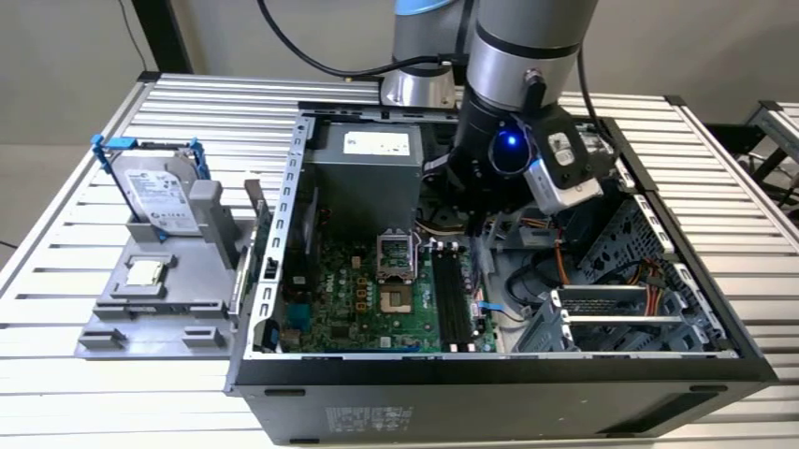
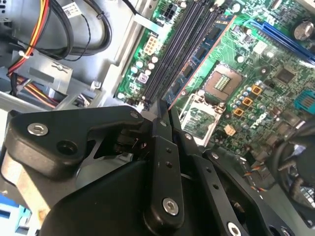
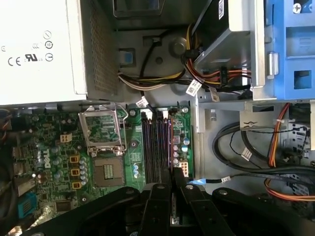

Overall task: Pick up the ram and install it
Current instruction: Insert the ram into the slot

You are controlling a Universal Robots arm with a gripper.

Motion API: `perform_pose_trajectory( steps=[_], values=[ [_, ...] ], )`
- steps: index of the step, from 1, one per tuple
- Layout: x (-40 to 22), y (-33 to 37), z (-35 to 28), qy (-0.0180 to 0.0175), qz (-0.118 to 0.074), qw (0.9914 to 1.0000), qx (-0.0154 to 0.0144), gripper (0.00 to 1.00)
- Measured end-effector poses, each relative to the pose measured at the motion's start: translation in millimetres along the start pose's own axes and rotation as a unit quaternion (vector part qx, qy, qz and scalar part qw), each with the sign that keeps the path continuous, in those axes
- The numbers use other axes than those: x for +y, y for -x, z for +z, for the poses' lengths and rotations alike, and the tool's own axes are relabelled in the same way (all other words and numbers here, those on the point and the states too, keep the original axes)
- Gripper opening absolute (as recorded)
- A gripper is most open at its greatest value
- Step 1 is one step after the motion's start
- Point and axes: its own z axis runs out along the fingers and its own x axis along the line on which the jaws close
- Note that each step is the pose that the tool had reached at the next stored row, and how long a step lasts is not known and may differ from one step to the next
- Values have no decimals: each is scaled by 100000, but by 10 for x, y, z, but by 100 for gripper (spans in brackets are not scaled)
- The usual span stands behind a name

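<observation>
The ram (image 2: 195,65) is a thin blue-green board seen edge-on, with a reddish edge line. My gripper (image 2: 165,114) is shut on one end of it. In the first wrist view the ram (image 3: 171,147) runs lengthwise over the long black slots (image 3: 152,147), at the side nearest the cables, and the gripper (image 3: 172,178) is at its end. The exterior view has the arm's wrist inside the open computer case, with the gripper (image 1: 481,224) hanging above the far end of the slots (image 1: 452,295) on the green motherboard (image 1: 362,290). Whether the ram touches a slot cannot be told.
The grey power supply (image 1: 362,154) stands behind the motherboard. The bare processor socket (image 1: 397,271) lies beside the slots. Bundled cables (image 3: 246,147) and a metal drive cage (image 1: 624,309) crowd the exterior view's right. Outside the case, a hard drive (image 1: 156,192) stands on a grey fixture (image 1: 150,290).
</observation>
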Motion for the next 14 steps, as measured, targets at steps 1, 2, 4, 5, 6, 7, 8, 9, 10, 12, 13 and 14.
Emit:
perform_pose_trajectory(
  steps=[1, 2, 4, 5, 6, 7, 8, 9, 10, 12, 13, 14],
  values=[
    [0, 4, 19, 7, -60, 100000, -1, 0],
    [0, 7, 37, 10, -113, 100000, -1, 0],
    [0, 10, 73, 4, -170, 100000, 1, 0],
    [0, 12, 92, 9, -177, 100000, 2, 0],
    [0, 13, 111, 7, -176, 100000, 2, 0],
    [-1, 16, 128, 11, -185, 100000, 0, 0],
    [-2, 19, 144, 8, -202, 100000, 3, 0],
    [-3, 19, 162, 15, -212, 100000, 2, 0],
    [-3, 20, 181, 7, -218, 100000, 4, 0],
    [-7, 24, 215, 12, -238, 100000, 4, 0],
    [-8, 25, 232, 13, -240, 100000, 2, 0],
    [-9, 26, 250, 12, -243, 100000, 3, 0]
  ],
)
